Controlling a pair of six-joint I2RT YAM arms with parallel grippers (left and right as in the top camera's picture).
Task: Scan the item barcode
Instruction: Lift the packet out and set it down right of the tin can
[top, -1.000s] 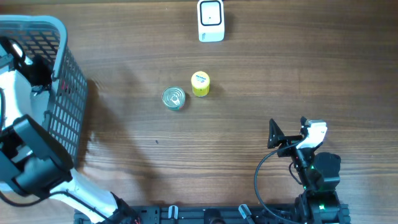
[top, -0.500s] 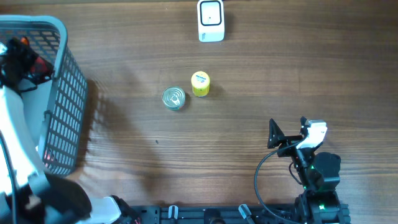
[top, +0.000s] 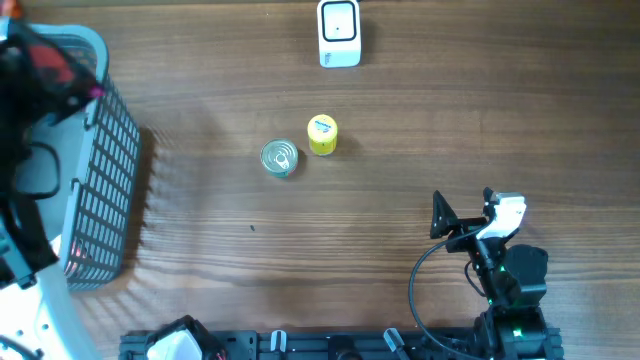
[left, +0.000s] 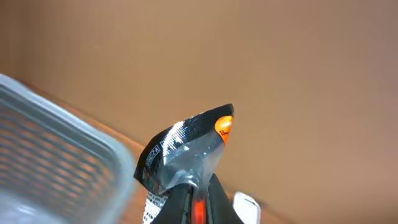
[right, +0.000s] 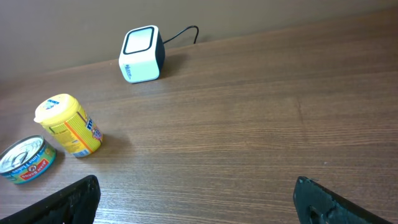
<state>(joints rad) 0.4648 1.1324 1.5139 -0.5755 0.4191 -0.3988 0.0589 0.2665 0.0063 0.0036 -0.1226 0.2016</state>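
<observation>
Shiny packet (left: 186, 152), black and silver with an orange spot, is pinched tight in the left claw (left: 194, 199), held up in the air over the far end of the grey basket (top: 105, 190). Way off to the right of the basket, at the near edge of the table (top: 400, 120), the right claw (top: 468, 218) sits with its two fingers wide apart. Farther back, to the right of the basket, a tuna can (right: 25, 160) and a yellow tub (right: 67, 126) stand just beside each other, and the white barcode scanner (right: 142, 55) is farthest of all.
</observation>
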